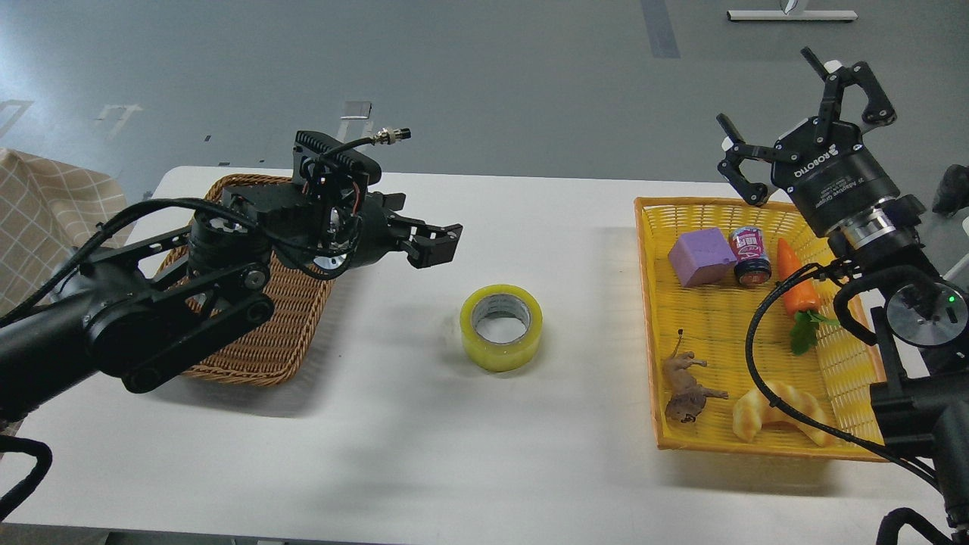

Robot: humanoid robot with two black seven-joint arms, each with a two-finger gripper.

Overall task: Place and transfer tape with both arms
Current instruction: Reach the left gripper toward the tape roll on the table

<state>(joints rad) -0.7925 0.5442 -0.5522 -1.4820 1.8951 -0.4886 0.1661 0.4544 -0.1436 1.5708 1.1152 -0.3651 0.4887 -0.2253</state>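
The tape (501,327), a yellowish translucent roll with a grey core, lies flat on the white table (469,469) near its middle, untouched. My left gripper (433,242) hovers above the table just right of the wicker basket, up and to the left of the tape, a hand's width away. Its fingers point right toward the roll, stand apart and hold nothing. My right gripper (804,117) is raised above the far edge of the yellow basket, fingers spread wide and empty, well clear of the tape.
A brown wicker basket (250,341) lies at the left under my left arm. A yellow basket (651,318) at the right holds a purple block (701,257), a can (749,256), a carrot (796,291), a toy animal (687,390) and a croissant toy (780,412). A checked cloth (38,219) lies at far left.
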